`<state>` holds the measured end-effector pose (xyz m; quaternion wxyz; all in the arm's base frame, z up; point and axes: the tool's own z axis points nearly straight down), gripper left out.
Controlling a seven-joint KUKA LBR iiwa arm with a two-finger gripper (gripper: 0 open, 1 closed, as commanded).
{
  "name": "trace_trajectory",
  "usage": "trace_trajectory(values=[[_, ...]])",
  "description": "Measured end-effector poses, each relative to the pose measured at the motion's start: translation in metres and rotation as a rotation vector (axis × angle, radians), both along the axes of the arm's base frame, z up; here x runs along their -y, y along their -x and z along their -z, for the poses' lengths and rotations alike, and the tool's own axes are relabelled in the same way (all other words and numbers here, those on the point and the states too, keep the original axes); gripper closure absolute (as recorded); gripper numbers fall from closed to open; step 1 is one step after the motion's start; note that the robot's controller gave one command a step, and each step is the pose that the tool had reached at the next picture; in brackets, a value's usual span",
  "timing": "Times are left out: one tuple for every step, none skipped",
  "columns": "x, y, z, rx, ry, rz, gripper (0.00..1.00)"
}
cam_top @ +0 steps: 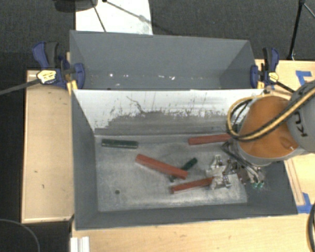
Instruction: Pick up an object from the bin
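The gripper (220, 175), apart or together one cannot tell, hangs at the right end of a red-brown stick (191, 184), which may slip if caught by its tip.

**Robot arm with an orange wrist cover**

At the right of the frame, a grey arm link (311, 101) carries dark lettering along its edge. Lower and to the left sits a rounded, glossy orange cover (265, 130). Black and yellow cables (235, 121) loop around the cover's left side. Beneath it, the small tool (221, 175) is silvery metal with thin dark wires.
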<state>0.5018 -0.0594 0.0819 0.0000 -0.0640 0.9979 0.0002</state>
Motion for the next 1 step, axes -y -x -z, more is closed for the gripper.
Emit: trace_trajectory(values=[[-0.0067, 0.0015, -0.1196, 0.002, 0.0, 0.01, 1.0]])
